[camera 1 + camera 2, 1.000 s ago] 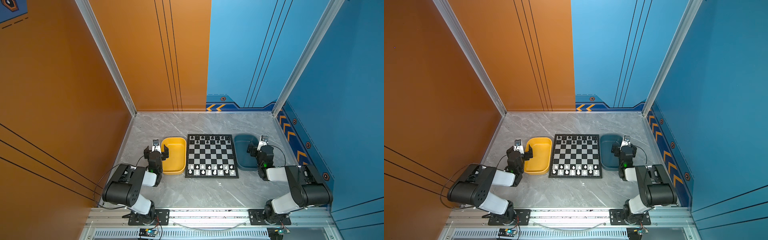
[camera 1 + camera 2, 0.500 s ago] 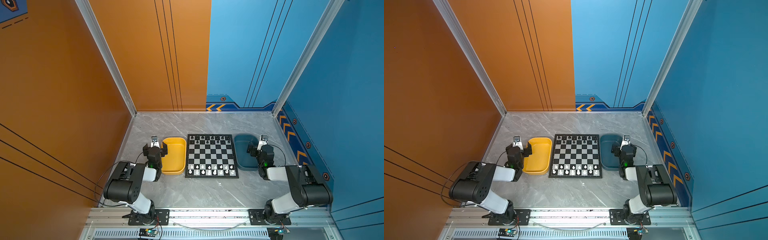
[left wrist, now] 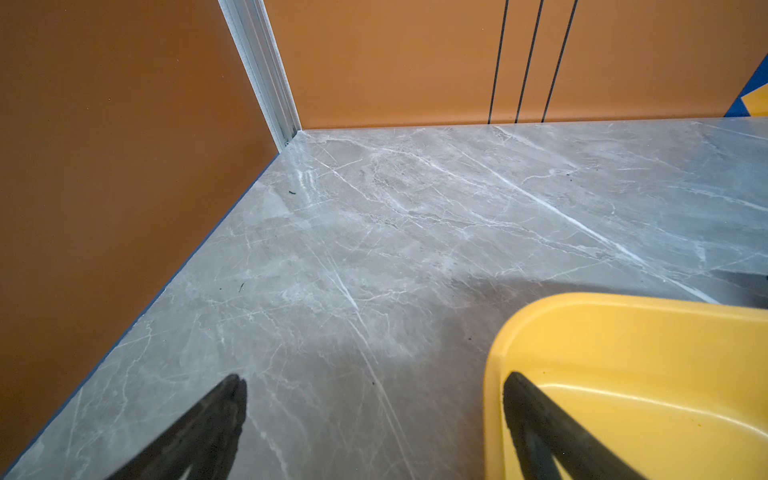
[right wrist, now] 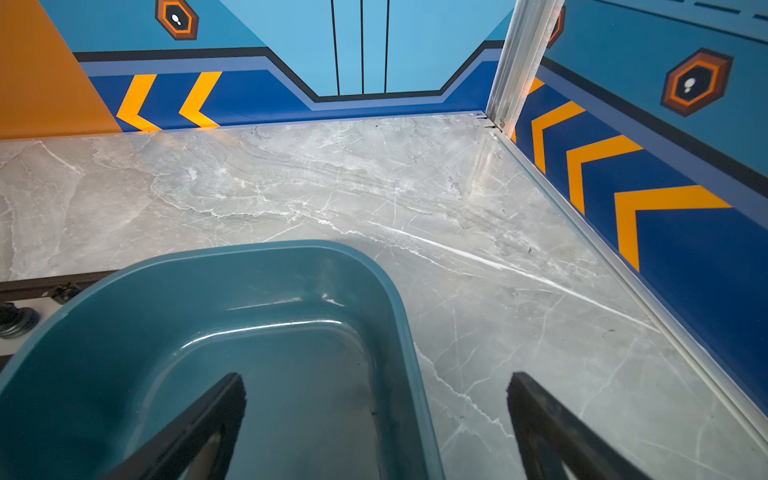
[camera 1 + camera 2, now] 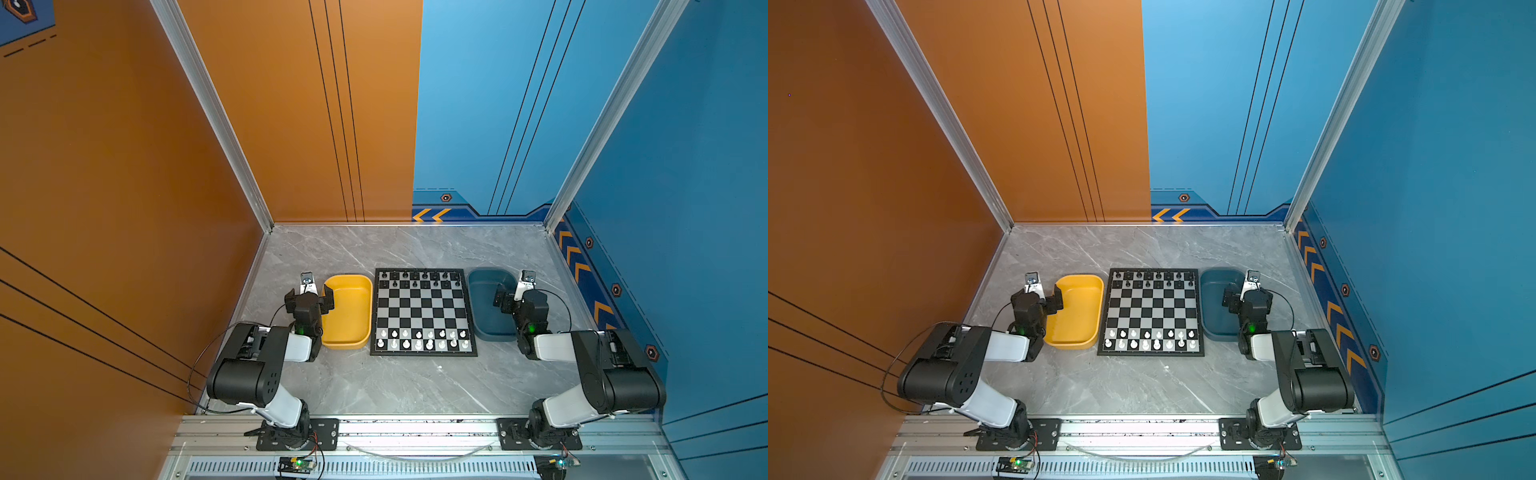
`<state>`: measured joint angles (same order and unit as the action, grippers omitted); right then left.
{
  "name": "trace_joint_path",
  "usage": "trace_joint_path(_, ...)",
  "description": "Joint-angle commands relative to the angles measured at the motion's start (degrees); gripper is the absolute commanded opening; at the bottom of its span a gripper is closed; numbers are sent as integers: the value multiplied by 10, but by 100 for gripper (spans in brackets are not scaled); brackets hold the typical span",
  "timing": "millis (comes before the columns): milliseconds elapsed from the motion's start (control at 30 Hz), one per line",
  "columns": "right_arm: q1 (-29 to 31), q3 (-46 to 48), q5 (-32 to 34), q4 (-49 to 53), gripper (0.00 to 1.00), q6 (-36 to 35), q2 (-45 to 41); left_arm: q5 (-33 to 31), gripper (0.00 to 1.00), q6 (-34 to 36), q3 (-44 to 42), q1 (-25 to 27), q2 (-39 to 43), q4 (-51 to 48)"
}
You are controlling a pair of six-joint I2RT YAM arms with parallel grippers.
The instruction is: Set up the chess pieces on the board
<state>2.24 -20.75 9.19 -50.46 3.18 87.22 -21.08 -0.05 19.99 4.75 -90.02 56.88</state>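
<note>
The board (image 5: pixel 423 309) (image 5: pixel 1152 309) lies flat mid-table. Black chess pieces (image 5: pixel 419 279) fill its two far rows and white chess pieces (image 5: pixel 422 338) stand on its two near rows. My left gripper (image 5: pixel 309 297) (image 3: pixel 374 380) hovers open at the yellow tray's left rim, one finger over the tray and one over the table, with nothing between them. My right gripper (image 5: pixel 519 297) (image 4: pixel 374 380) is open and empty, straddling the right rim of the dark blue tray. A corner of the board (image 4: pixel 41 286) with two black pieces (image 4: pixel 16 318) shows in the right wrist view.
The yellow tray (image 5: pixel 349 309) (image 3: pixel 623 332) lies left of the board and the dark blue tray (image 5: pixel 484 307) (image 4: pixel 249 311) right of it, both showing no pieces. Orange and blue walls enclose the marble table (image 5: pixel 395 386) on three sides.
My left gripper has shifted slightly left, away from the board, and levelled out at the yellow tray's rim. The right arm and the pieces have not moved.
</note>
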Motion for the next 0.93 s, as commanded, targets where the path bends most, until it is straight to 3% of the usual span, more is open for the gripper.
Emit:
trace_joint_path(0,-3,-11,-3,11,100,1,5,9,98,-7,8,-5,4,-20)
trace_joint_path(900,-3,-14,-5,14,100,0,5,9,98,-7,9,-5,4,-20)
